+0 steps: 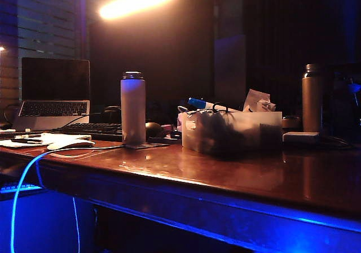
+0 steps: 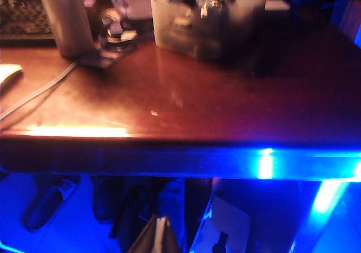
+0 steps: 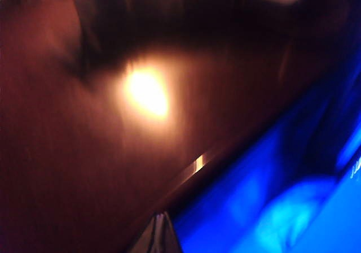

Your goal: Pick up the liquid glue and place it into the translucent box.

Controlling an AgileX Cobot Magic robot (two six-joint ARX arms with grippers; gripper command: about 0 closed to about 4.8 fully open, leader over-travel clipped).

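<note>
Nearest, in the left wrist view: left gripper (image 2: 159,226), fingertips pressed together, nothing between them, hanging off the near edge of the desk (image 2: 186,112). Likewise in the right wrist view: right gripper (image 3: 159,222), tips apparently together and empty, also short of the desk edge.

Mid-desk: grey flask (image 1: 133,109), upright, on the left. Beside it, towards the centre, translucent box (image 1: 231,131) with dark cables inside.

Across the box's top: liquid glue (image 1: 197,103), lying tilted, blue cap to the left, white body running right. Well apart from both grippers. Judged already delivered.

Handling, as judged: light, stiff plastic; smooth and round, so prone to roll or slip. Best taken across the body at mid-length, not by the cap.

Farthest: laptop (image 1: 54,92) and a second flask (image 1: 312,97).

Exterior view only: the glue's full length and tilt, but no gripper. Left wrist view: only the blue cap at the picture's edge. Right wrist view: blurred desk and lamp glare, neither box nor glue.
</note>
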